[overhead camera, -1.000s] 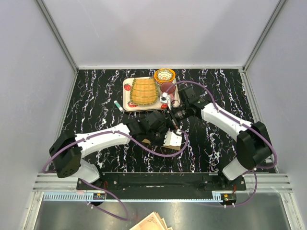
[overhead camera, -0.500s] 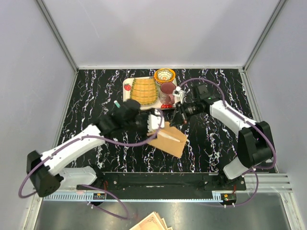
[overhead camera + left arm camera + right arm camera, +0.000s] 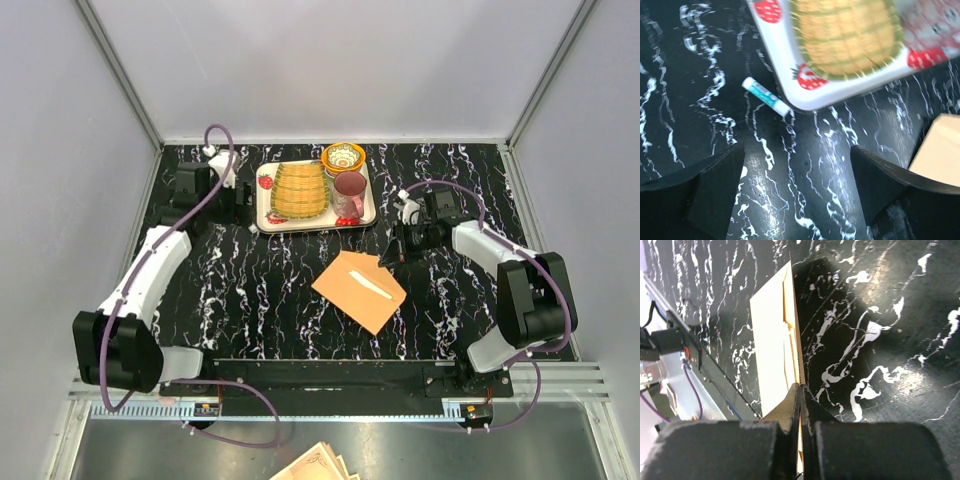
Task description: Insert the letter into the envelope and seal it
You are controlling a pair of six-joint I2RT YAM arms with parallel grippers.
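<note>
where the envelope (image 3: 360,291) is held a little above the black marbled table (image 3: 250,285), about midway between the two bases, its far right corner meets the tip of the right gripper (image 3: 388,259). the wrist view shows that gripper (image 3: 800,390) clenched tight. the envelope (image 3: 771,355) runs straight out from its fingertips, and a sliver of orange paper shows in the seam between the fingers, so it is pinching that corner. a thin pale strip (image 3: 371,287) lies along the envelope's upper face.

the left gripper (image 3: 238,203) is well apart from the envelope, at the far left of the table, just beside the left edge of the strawberry-print tray (image 3: 262,212). seen from its own wrist, this gripper (image 3: 797,160) is spread wide and grasps nothing. below it are bare table, the tray's near corner and a small white-and-teal tube (image 3: 767,96) lying just off that corner. a corner of the envelope (image 3: 940,150) shows at the right edge of that view.

the right arm (image 3: 480,245) rises from its base, folds at the elbow near the table's right side, and reaches inward and leftward with the wrist tipped down toward the envelope. the left arm (image 3: 150,270) stretches far up the left side, its wrist turned right toward the tray. the tray carries a woven yellow dish (image 3: 300,190) and a dark red cup (image 3: 349,187), with a patterned bowl (image 3: 343,157) at its far edge.
</note>
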